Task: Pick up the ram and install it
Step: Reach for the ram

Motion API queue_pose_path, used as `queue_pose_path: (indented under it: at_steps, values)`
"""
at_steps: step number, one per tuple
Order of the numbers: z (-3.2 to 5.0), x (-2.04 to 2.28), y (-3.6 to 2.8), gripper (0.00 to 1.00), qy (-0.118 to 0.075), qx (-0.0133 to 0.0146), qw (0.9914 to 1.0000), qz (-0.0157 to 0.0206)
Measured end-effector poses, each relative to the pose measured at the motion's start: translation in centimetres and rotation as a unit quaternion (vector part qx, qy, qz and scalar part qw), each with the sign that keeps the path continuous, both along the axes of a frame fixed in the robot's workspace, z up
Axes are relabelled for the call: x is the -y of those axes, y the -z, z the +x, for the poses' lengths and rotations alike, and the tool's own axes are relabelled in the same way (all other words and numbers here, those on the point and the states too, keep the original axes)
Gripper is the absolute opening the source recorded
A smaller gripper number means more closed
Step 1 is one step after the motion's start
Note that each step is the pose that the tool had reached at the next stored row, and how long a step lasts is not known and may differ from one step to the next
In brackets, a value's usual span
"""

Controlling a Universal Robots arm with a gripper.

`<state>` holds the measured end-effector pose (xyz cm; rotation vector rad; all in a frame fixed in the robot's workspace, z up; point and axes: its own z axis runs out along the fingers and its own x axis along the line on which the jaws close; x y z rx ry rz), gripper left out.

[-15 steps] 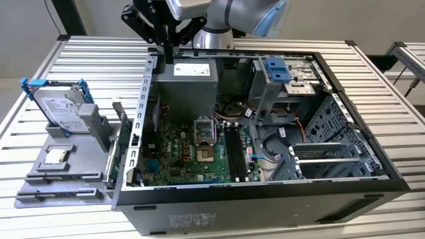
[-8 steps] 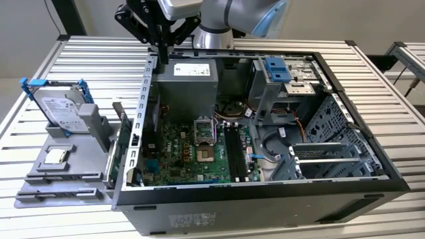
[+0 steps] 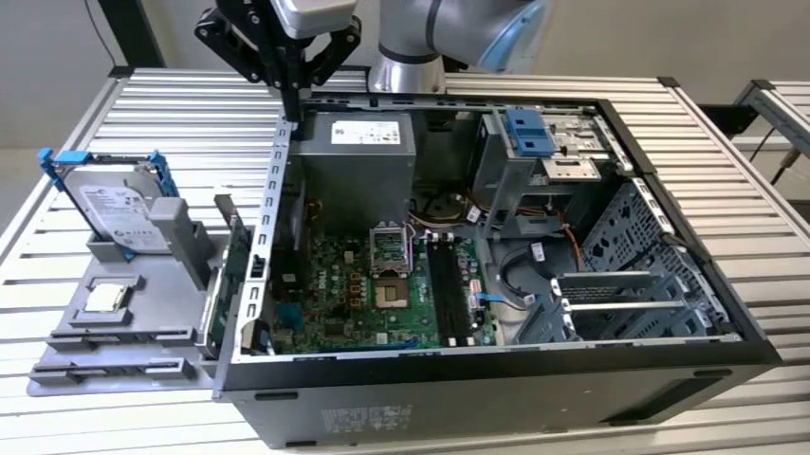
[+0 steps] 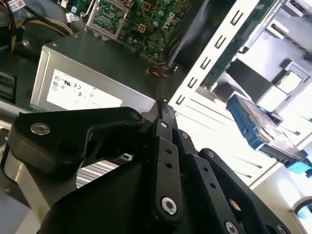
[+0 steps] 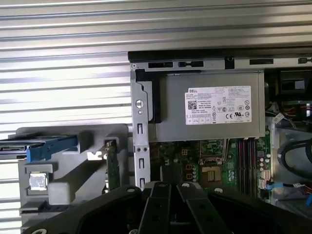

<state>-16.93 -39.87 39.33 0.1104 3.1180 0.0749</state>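
Now the gripper [image 3: 294, 93] is closed and empty; its fingertips are together, pointing down near the power supply [image 3: 360, 147].

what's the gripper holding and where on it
Nothing; the thin dark strip is the gripper's own closed fingertips.

Room stood open above the power supply [image 3: 360, 156]. Beside it the slotted case wall [image 3: 269, 218] rose upright; on its other side a drive cage [image 3: 544, 152] and cables [image 3: 443, 207] crowded in.
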Motion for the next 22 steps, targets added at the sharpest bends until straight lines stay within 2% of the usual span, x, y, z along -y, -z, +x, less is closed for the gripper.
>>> queue_pose_path:
  at_steps: [22]
  values:
    - [-4.37, 0.00, 0.00, 0.00, 0.000, 0.0000, 1.00000, 0.0000]
